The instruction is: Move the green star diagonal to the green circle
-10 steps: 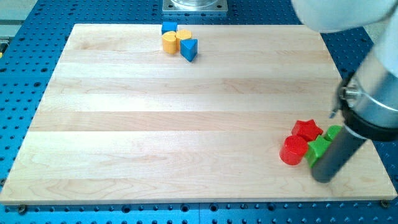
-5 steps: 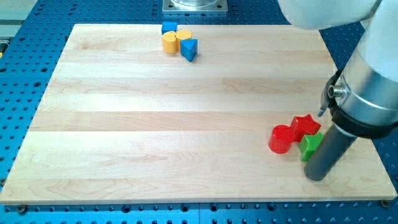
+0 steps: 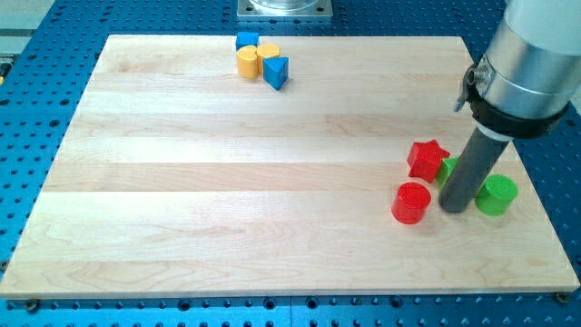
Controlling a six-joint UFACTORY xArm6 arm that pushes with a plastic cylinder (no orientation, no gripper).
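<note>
My tip [image 3: 454,208] rests on the board at the view's lower right. The green star [image 3: 446,169] is mostly hidden behind the rod; only a sliver shows at the rod's left, touching the red star [image 3: 426,159]. The green circle [image 3: 497,194] lies just right of the rod, close to it. The red circle [image 3: 411,203] lies just left of the tip, with a small gap.
A cluster of a blue block [image 3: 246,41], two yellow blocks [image 3: 249,63] [image 3: 268,53] and a blue triangle [image 3: 276,72] sits at the view's top, left of centre. The board's right edge [image 3: 545,213] is near the green circle.
The rod has moved up the view. The red star and green star shifted up and left. The green circle, hidden before, now shows at the rod's right. The red circle stayed.
</note>
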